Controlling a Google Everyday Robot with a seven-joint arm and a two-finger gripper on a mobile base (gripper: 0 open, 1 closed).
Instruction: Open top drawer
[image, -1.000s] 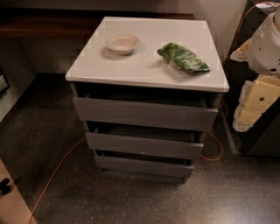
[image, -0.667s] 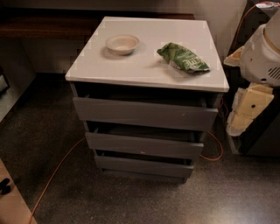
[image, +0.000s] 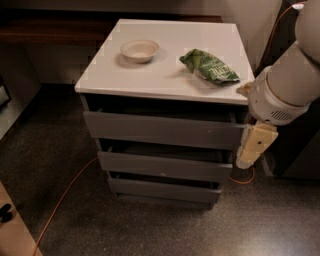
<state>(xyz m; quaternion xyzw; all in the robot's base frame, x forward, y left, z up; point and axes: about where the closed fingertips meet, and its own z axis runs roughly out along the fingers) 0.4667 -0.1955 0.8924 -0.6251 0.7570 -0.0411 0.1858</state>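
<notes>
Nearest, at the lower left of the frame, an orange cable (image: 65, 192) trails across the speckled floor toward the cabinet. Up from the floor come the two narrower drawer fronts (image: 165, 167), then the top drawer (image: 160, 130) in the middle of the frame. It sits directly under the white surface (image: 165, 80), with a dark gap along its upper edge, and looks to be in or nearly in. The tool (image: 254, 146) hangs at the right of the frame, just beside the right end of that drawer front, under the bulky pale arm (image: 287, 82). It carries nothing, and it is open.

This looks like the approach, with no hold taken yet. With no handle on the panel, the next move probably calls for bringing the tool across to the upper lip, hooking into the gap and pulling straight out.

Farther back on the surface lie a green bag (image: 209, 66) and a pale bowl (image: 140, 50), well apart.
</notes>
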